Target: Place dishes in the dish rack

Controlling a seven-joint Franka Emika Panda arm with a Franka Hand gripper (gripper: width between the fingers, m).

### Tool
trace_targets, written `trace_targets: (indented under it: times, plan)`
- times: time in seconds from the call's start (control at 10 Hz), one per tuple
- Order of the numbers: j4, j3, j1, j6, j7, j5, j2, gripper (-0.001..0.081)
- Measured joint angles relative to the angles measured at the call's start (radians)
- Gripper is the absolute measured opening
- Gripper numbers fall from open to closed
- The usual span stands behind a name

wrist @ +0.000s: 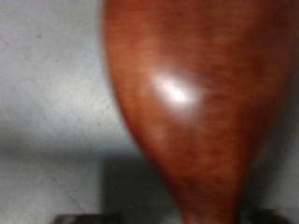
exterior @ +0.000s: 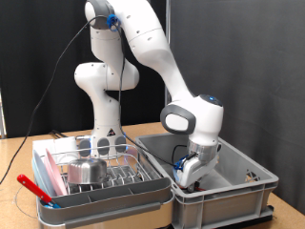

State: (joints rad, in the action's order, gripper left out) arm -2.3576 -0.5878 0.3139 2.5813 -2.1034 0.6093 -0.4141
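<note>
The low dark grey and steel dish rack (exterior: pixel 105 186) with its silver wire prongs served as the landmark. It sat on the wooden worktop (exterior: pixel 14 157) at the exterior view's left. Inside it, a small shiny steel bowl (exterior: pixel 86 172) rested among the prongs, apparently already racked, and a clear drinking glass (exterior: pixel 103 145) seemed to stand behind the bowl, though its outline was faint. A round pink plate (exterior: pixel 45 176) leaned along the rack's near-left edge, where the upright wires could keep it on its side. A red-handled utensil (exterior: pixel 34 189) lay across the rack's left corner.

Just to the rack's right stood a larger, deeper plain grey crate (exterior: pixel 238 186). The arm bent sharply down from its tall white base, wrist tipped nearly vertical, so that the gripper (exterior: pixel 188 178) reached low into the crate, beside the wall nearest the rack. The wrist view was filled by a smooth reddish-brown rounded object (wrist: pixel 187 112), blurred and very close, above the crate's grey floor. The jaws were wide open; whether they were beginning to close could not be told.
</note>
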Motion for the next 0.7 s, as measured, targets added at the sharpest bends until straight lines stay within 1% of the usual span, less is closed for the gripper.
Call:
trace_targets:
  times: [0.1, 0.2, 0.3, 0.4, 0.5, 0.7]
  plan:
    - [0.002, -0.004, 0.002, 0.0, -0.003, -0.016, 0.0, 0.0361]
    - [0.006, -0.019, 0.014, -0.001, -0.022, -0.049, 0.002, 0.0126]
    - [0.007, -0.044, 0.034, -0.001, -0.057, -0.096, 0.003, 0.0039]
    - [0.007, -0.078, 0.066, -0.002, -0.102, -0.15, 0.007, 0.0039]
    - [0.006, -0.123, 0.107, -0.004, -0.155, -0.212, 0.02, 0.0009]
    - [0.001, -0.235, 0.211, -0.027, -0.281, -0.36, 0.07, 0.0009]
